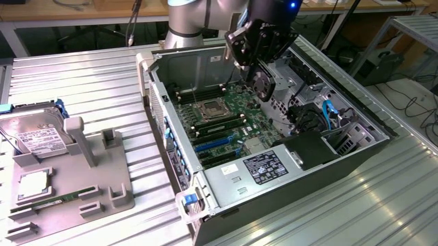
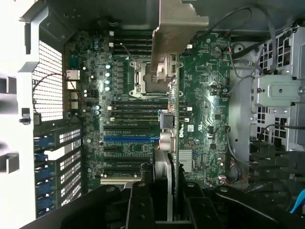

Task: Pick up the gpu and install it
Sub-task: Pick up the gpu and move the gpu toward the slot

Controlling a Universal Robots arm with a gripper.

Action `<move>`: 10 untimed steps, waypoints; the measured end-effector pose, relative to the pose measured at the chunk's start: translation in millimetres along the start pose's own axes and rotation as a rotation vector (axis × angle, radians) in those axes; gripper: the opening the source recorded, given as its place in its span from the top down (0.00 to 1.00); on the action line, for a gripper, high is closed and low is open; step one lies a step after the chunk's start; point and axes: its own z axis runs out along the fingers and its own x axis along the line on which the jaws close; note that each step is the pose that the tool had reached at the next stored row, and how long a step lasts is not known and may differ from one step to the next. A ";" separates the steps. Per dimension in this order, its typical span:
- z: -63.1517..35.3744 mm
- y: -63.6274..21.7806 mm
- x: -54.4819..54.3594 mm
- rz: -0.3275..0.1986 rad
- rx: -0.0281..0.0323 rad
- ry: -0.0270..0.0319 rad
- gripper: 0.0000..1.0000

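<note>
Ribbed metal table holds an open computer case, above which the claw clamps the gpu.

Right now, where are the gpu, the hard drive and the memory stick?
gpu (image 1: 262, 82), exterior view, on its black round fan.
hard drive (image 1: 42, 139), exterior view, on its white label.
memory stick (image 1: 65, 198), exterior view, on the middle of its green strip.

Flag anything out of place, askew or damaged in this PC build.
Nothing looks damaged or spilled. The one thing not in its place is the gpu. The gripper holds it on edge above the motherboard in the open computer case, and it is not seated in any slot.
</note>
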 end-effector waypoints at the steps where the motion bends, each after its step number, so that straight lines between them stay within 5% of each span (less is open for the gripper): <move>1: 0.1 -0.1 -2.9 0.000 -0.0002 0.0000 0.72; 10: 0.4 -0.1 -10.3 0.000 -0.0001 0.0000 0.72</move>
